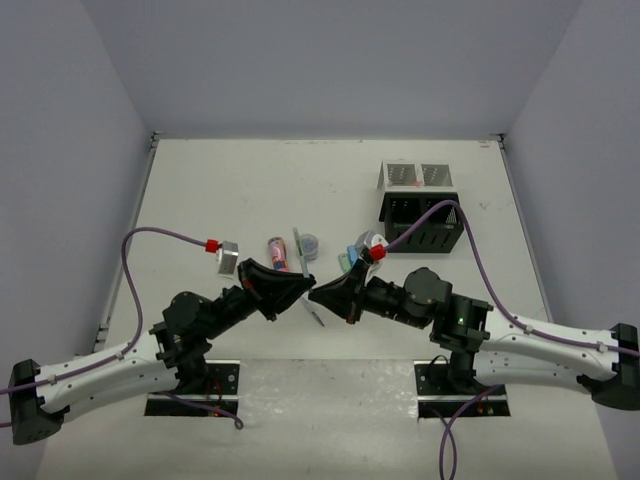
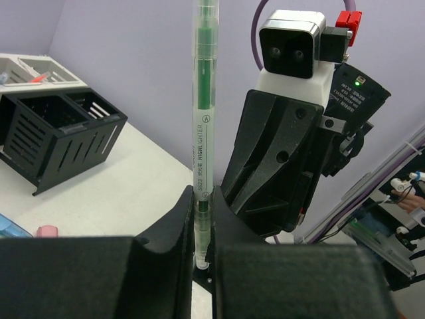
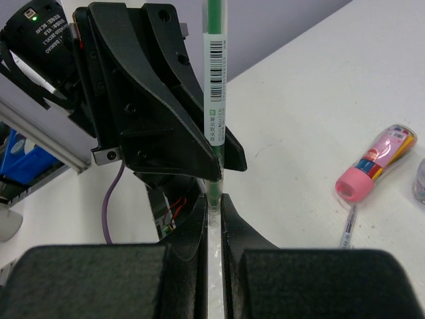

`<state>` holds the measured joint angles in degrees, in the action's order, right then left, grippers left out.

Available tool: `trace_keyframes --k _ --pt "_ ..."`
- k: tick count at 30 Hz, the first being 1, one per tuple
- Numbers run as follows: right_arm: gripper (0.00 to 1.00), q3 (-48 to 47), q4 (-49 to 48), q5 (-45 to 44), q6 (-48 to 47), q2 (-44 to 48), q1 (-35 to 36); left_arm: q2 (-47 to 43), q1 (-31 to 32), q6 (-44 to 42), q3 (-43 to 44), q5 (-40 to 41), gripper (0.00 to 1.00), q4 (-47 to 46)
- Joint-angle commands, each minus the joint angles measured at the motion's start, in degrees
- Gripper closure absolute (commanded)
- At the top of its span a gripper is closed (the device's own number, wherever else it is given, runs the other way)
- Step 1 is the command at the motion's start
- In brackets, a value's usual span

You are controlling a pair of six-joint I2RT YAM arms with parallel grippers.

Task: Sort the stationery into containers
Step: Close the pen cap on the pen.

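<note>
White bench (image 1: 200, 190), pale violet walls (image 1: 330, 60). The black mesh container (image 1: 422, 222) sits beyond the right claw (image 3: 212, 211). That claw and the left claw (image 2: 201, 222), tips meeting, both clamp one green highlighter (image 2: 203, 133). Its grasped part is hidden and its far end is cut off. A pink marker (image 3: 375, 163) lies right of the right claw.

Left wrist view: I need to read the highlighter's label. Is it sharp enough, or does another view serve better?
Left wrist: the green highlighter is sharp, evenly lit, print legible; right wrist: its barcode is crisp; top external: too small to read.
</note>
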<state>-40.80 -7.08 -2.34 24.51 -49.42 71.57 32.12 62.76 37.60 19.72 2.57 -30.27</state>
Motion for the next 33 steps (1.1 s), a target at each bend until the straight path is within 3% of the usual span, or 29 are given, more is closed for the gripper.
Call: trace_keyframes --k 1,18,23,33 --pt "1.0 -2.05 -2.64 -0.52 -1.05 0.07 -0.03 -0.04 0.08 -1.17 2.39 -0.73 0.99 0.21" --pt "1.0 -4.2 -3.72 -1.3 -1.42 1.43 -0.03 1.12 0.17 0.01 2.1 -5.48 1.0 -0.7" --pt "1.0 -4.64 -4.17 -6.35 -0.83 2.6 -0.06 2.14 0.08 0.14 1.39 -6.35 1.0 -1.81" --pt "1.0 -10.92 -2.15 -6.25 -3.17 0.48 -1.76 2.82 0.26 1.59 -1.96 -6.91 1.0 -4.36"
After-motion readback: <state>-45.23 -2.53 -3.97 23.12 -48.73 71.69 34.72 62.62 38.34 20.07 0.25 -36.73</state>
